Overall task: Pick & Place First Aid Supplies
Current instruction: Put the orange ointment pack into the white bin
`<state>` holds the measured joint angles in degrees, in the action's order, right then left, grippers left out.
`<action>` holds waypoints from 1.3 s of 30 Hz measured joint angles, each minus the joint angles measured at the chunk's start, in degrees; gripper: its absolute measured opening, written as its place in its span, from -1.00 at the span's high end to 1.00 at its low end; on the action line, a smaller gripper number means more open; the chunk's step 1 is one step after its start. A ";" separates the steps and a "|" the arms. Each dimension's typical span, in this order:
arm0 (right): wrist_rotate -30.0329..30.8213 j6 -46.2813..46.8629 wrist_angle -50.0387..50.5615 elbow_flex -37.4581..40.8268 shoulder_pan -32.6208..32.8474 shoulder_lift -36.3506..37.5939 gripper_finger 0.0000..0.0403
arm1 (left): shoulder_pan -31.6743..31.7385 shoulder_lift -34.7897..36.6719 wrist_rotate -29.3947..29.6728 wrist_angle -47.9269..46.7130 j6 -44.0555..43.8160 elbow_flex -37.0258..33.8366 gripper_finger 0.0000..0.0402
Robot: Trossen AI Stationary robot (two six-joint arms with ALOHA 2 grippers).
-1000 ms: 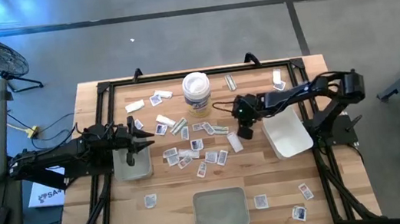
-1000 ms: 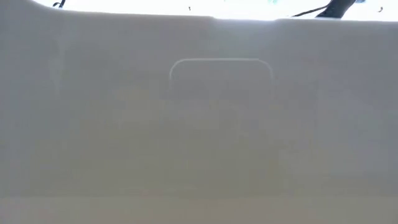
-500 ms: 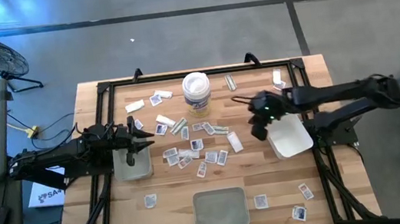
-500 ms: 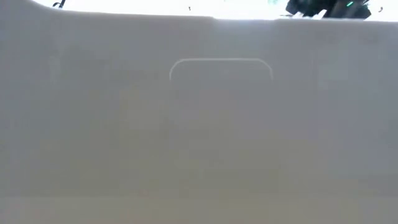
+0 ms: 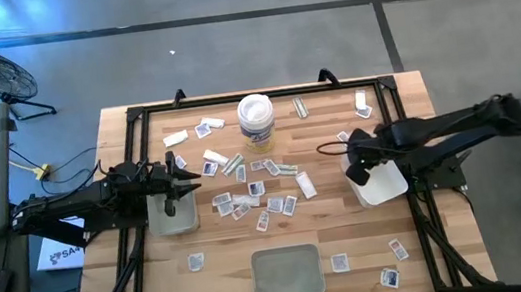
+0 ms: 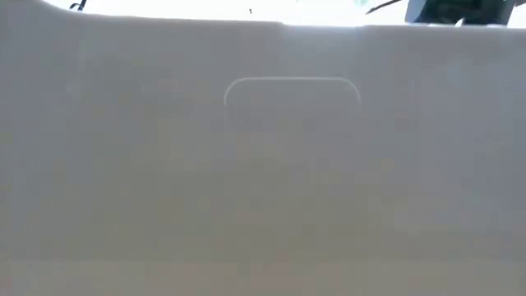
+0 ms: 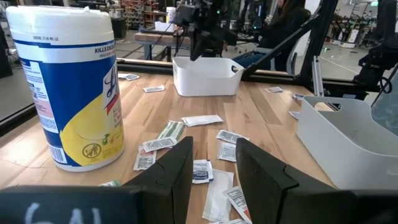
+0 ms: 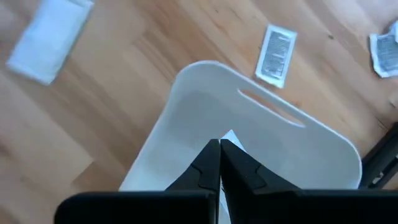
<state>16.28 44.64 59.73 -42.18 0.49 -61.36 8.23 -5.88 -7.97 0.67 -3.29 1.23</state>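
Fingers pinched together over the right bin, a packet corner showing between the tips.

Our right gripper [image 8: 219, 149] hangs above the white tray [image 5: 378, 179] near the bench's right edge, its tips shut on what looks like a white packet [image 8: 231, 137] poking out just past them; we judge this the drop step. To do it well we should keep the tips centred over the tray's floor, clear of the handle slot, and open fully before lifting. Our left gripper [image 5: 187, 179] waits part-open and empty beside the grey tray [image 5: 173, 216] near the left edge. Most first aid supplies [image 5: 257, 199] lie scattered mid-bench in front of the wipes tub [image 5: 256, 121], with a few near the front edge.
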 joint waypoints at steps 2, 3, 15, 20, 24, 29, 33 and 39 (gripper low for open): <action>-0.33 0.54 -0.16 -0.01 -0.70 -2.33 1.00 | 0.00 0.02 0.00 0.00 -0.01 0.00 0.40; -0.76 0.78 -0.16 -0.01 -1.05 -3.68 0.99 | -0.02 0.01 0.00 0.00 -0.01 0.00 0.40; -7.35 -4.87 -1.69 -0.04 -2.78 -15.27 0.77 | 0.00 0.01 0.02 0.00 -0.02 0.00 0.40; -11.29 -3.02 3.04 -2.86 -3.14 -14.28 0.58 | 0.00 0.02 0.02 0.00 0.00 0.00 0.40; -11.27 -2.50 6.76 -9.63 -4.46 -14.21 0.55 | -0.02 0.00 0.04 0.00 0.00 0.00 0.40; 1.07 -4.45 4.05 -15.02 -8.35 -14.19 0.60 | -0.02 0.01 0.04 0.00 0.00 0.00 0.40; 3.04 -2.64 -2.82 -14.14 -15.19 -14.19 0.62 | 0.00 0.02 0.04 0.00 0.00 0.00 0.40; -0.90 -4.76 -10.45 -8.21 -25.11 -17.83 0.62 | -0.01 0.00 0.07 0.00 -0.01 0.00 0.40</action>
<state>15.38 39.88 49.28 -50.39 -24.61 -79.19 8.22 -5.88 -7.90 0.67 -3.30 1.23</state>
